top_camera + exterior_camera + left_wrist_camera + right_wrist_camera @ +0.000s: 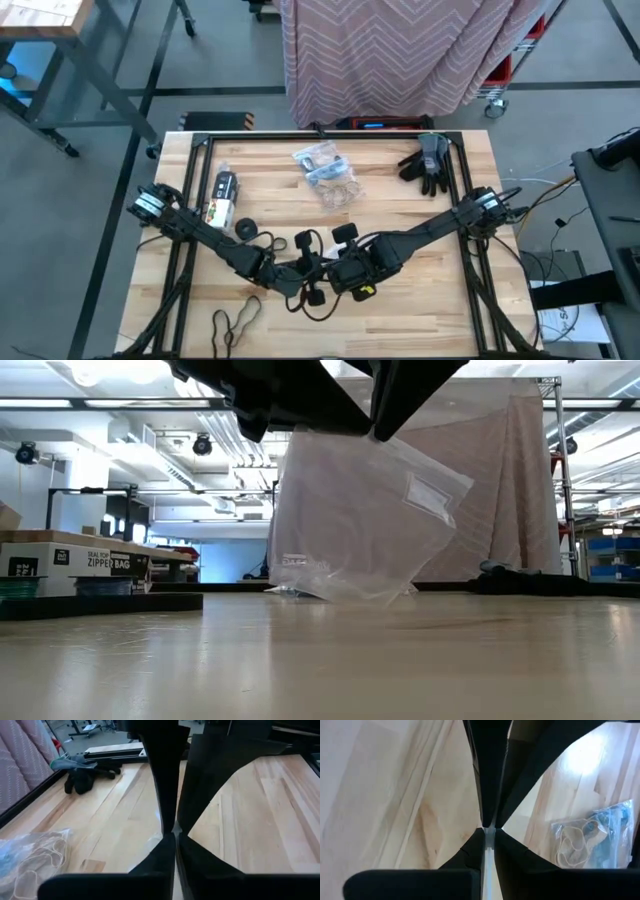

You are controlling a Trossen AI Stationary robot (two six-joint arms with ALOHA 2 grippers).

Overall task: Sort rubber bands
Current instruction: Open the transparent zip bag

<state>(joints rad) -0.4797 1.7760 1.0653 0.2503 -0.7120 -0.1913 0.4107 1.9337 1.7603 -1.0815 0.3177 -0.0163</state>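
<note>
Both pincers, left (pixel 305 268) and right (pixel 335 268), pinch one clear bag (pixel 360 520) shut.

Both arms are dark, near-black, built of jointed segments — thick blocky housings at the joints, slimmer links between. Each base, at the left and right edges of the desk, carries a pale silvery-white block, and thin black cables loop out from both bases. The left tool (pixel 305 272) and the right tool (pixel 338 268) share the same matte black finish. A small yellow marking shows on the right arm's wrist housing. Seen up close, each tool's fingers (pixel 167 865) are flat, angular black plates tapering to narrow edges — plain, smooth surfaces with no visible lettering.
</note>
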